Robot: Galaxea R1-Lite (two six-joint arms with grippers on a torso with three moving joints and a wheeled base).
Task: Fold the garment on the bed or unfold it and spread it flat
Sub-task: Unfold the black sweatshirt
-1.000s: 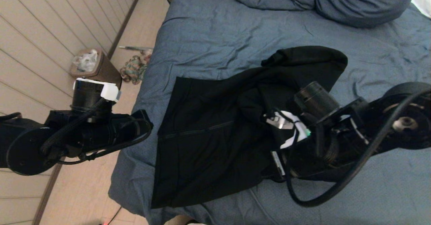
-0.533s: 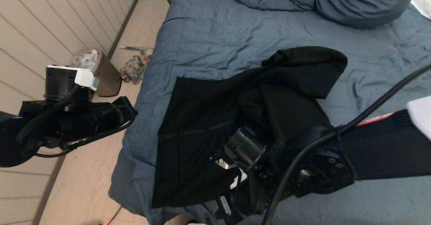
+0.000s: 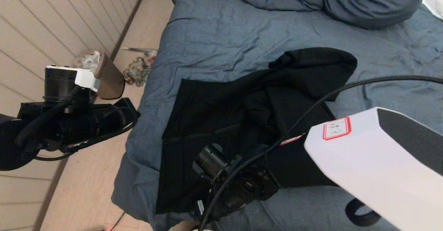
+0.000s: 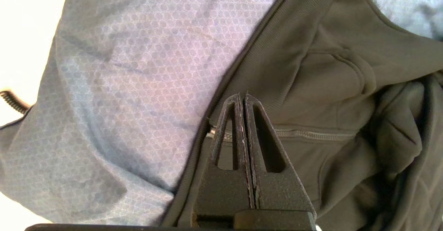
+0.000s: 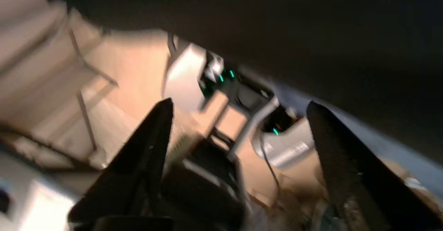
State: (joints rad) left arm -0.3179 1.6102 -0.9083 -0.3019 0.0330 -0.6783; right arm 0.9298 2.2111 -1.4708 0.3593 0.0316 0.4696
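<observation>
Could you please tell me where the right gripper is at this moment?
In the head view the right gripper is low over the near edge of the bed, at the near corner of the black hoodie, fingers open.

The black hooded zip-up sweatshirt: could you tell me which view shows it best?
The head view: the black hooded zip-up sweatshirt appears almost whole. The left wrist view shows only part of it, with the zipper and ribbed hem; the right wrist view, only dark blur.

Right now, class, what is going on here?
A two-armed robot works on a black garment lying crumpled on the bed. The right tool, open, reaches low at the garment's near edge by the bed's front. The left tool, shut and empty, hangs to the left of the garment's hem near the bed's left edge.
</observation>
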